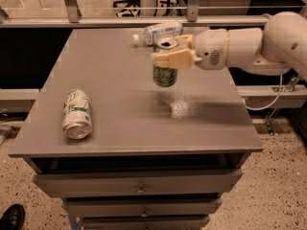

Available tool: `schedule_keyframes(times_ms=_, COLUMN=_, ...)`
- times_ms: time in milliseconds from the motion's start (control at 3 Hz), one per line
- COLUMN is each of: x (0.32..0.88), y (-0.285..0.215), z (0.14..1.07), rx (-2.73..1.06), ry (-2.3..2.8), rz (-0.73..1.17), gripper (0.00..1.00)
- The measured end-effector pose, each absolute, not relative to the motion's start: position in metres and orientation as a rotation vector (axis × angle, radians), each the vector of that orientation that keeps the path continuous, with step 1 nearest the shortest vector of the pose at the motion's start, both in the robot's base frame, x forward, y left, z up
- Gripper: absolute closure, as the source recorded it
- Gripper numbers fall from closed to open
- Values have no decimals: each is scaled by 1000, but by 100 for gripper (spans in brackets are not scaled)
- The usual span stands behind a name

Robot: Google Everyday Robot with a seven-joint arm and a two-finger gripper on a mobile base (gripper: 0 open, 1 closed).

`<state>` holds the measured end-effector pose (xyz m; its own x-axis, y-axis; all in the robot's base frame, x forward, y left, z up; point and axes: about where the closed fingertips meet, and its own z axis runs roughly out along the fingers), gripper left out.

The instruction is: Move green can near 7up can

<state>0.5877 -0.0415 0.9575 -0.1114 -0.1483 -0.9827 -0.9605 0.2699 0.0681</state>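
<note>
The green can [164,74] is dark green with a silver open top. It hangs upright in the air above the middle right of the grey table [120,123]. My gripper [167,52] comes in from the right on a white arm and is shut on the can's upper part, its tan fingers [175,59] across the front. The 7up can [76,114] is white with light green bands. It lies on its side near the table's front left, well to the left of the held can.
A clear plastic bottle [158,32] lies on its side at the table's far edge, just behind the gripper. Drawers [139,186] sit below the table top. A black shoe [12,218] shows on the floor at bottom left.
</note>
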Motion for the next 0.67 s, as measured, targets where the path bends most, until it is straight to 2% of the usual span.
schedule_keyframes(times_ms=333, x=546, y=15, z=941, rx=-1129, ry=1465, rz=1127, gripper=100)
schedule_keyframes(times_ms=667, x=526, y=41, z=933, rx=-1145, ry=1442, rz=1202, gripper=100)
